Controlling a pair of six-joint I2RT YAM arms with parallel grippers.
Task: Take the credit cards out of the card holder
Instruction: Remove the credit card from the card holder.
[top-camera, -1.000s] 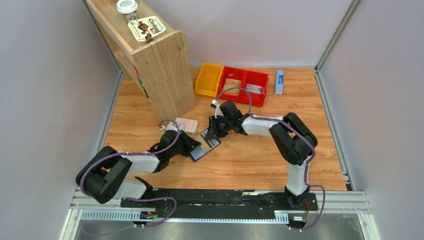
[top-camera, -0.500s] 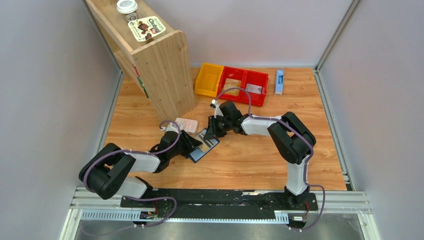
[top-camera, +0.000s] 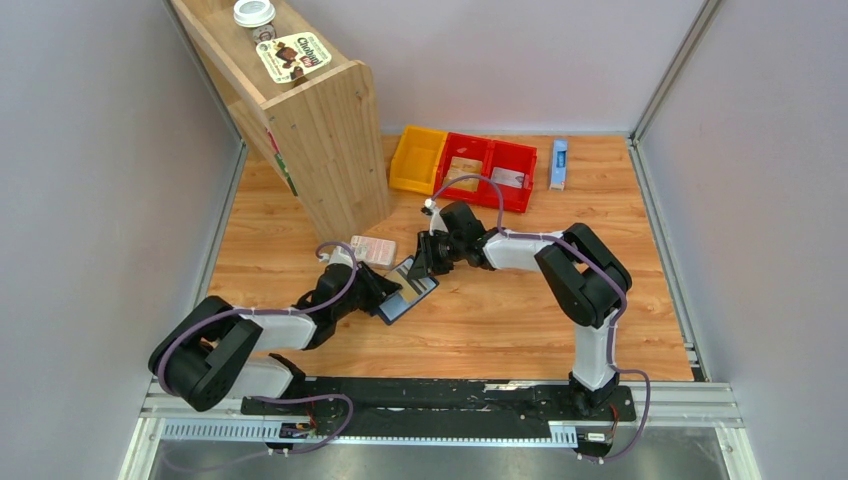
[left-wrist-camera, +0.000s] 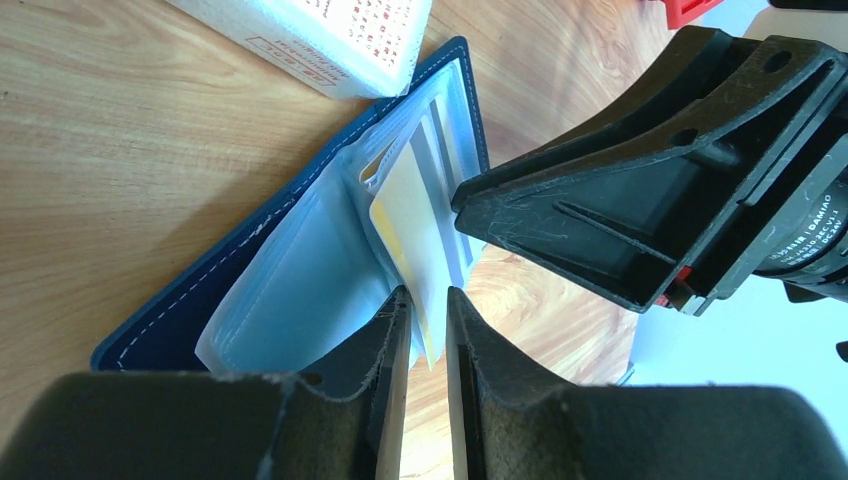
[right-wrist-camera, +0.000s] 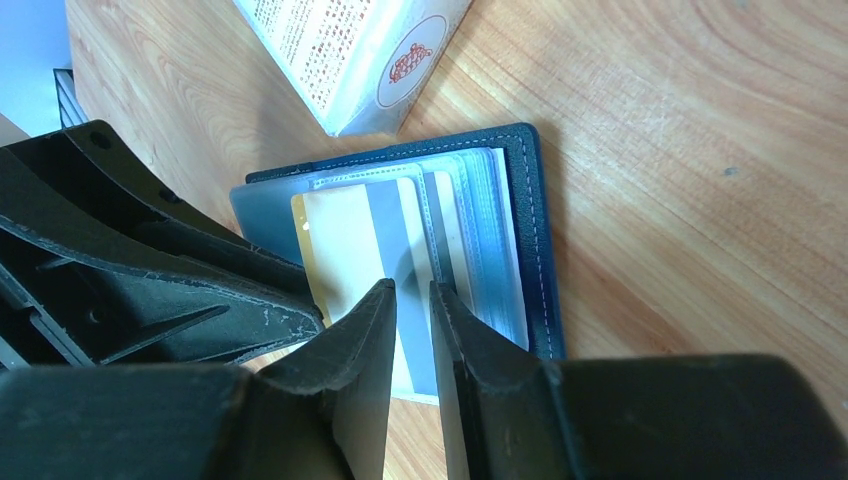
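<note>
The navy card holder (top-camera: 410, 290) lies open on the table between both grippers, its blue-grey plastic sleeves fanned out (left-wrist-camera: 300, 290) (right-wrist-camera: 500, 240). A pale credit card with a yellow edge (left-wrist-camera: 412, 225) (right-wrist-camera: 345, 235) sticks partly out of a sleeve. My left gripper (top-camera: 388, 290) (left-wrist-camera: 428, 298) is almost closed around this card's edge. My right gripper (top-camera: 426, 264) (right-wrist-camera: 412, 288) stands over the card's face with its jaws almost together, holding nothing I can see. Other cards inside the sleeves are partly visible.
A pink-and-white packet (top-camera: 373, 248) lies just behind the wallet. A wooden shelf unit (top-camera: 320, 130) stands at the back left. A yellow bin (top-camera: 418, 160), red bins (top-camera: 490, 165) and a slim blue-and-white box (top-camera: 559, 163) sit at the back.
My left arm has shifted slightly at the elbow. Both grippers and the wallet stay in about the same place.
</note>
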